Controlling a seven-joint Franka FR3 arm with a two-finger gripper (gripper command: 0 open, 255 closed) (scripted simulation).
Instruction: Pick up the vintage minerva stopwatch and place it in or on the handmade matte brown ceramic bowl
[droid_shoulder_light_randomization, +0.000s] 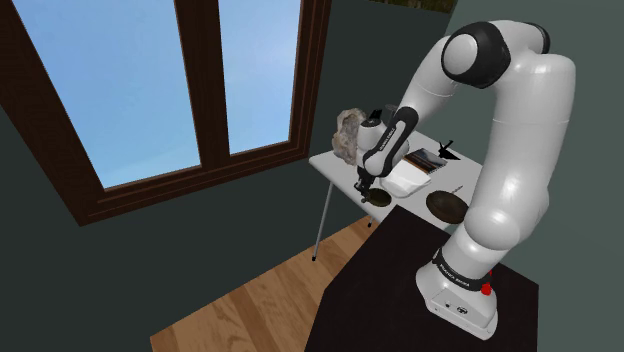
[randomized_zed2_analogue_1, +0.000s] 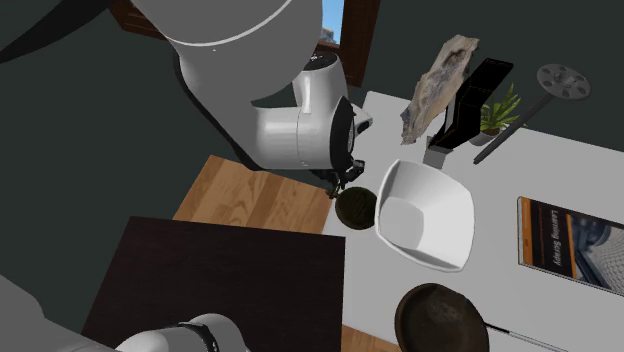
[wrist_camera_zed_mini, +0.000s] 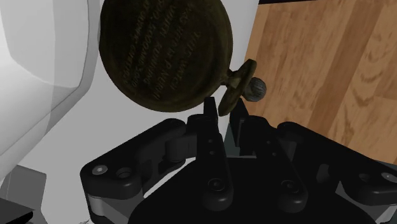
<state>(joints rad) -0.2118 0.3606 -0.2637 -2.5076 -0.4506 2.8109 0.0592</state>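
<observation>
**CLAW-TO-STOPWATCH OFFSET: GRIP AT THE STEM END**

**State.** The claw (wrist_camera_zed_mini: 223, 119) is clenched on the stopwatch (wrist_camera_zed_mini: 165, 54). Its fingers stand narrowly apart and do not meet, with the bow (wrist_camera_zed_mini: 230, 89) of the stopwatch between them. The grip is on the bow, not on the round case.

**Position.** The stopwatch is partway along the edge of the surface (randomized_zed2_analogue_1: 520, 165) nearest the stand and just beside the white bowl (randomized_zed2_analogue_1: 425, 212). The floor (wrist_camera_zed_mini: 318, 63) shows directly past that edge. Whether the case rests on the surface or is raised clear of it cannot be told.

**Governing relation.** The long axis of the stopwatch runs from the knob (wrist_camera_zed_mini: 256, 87) through the bow to the case. The claw sits at the knob end of this axis. The whole case lies to one side of the claw, toward the white bowl, with its lettered face turned to the wrist camera. The load is therefore judged to be off-centre, and it may swing or slip in the grip.

**Target.** The bowl (randomized_zed2_analogue_1: 437, 318) is dark brown and round. It stands apart from the stopwatch, toward the second exterior view's lower right, past the white bowl. The carry is judged to run along the surface edge to reach it.
</observation>
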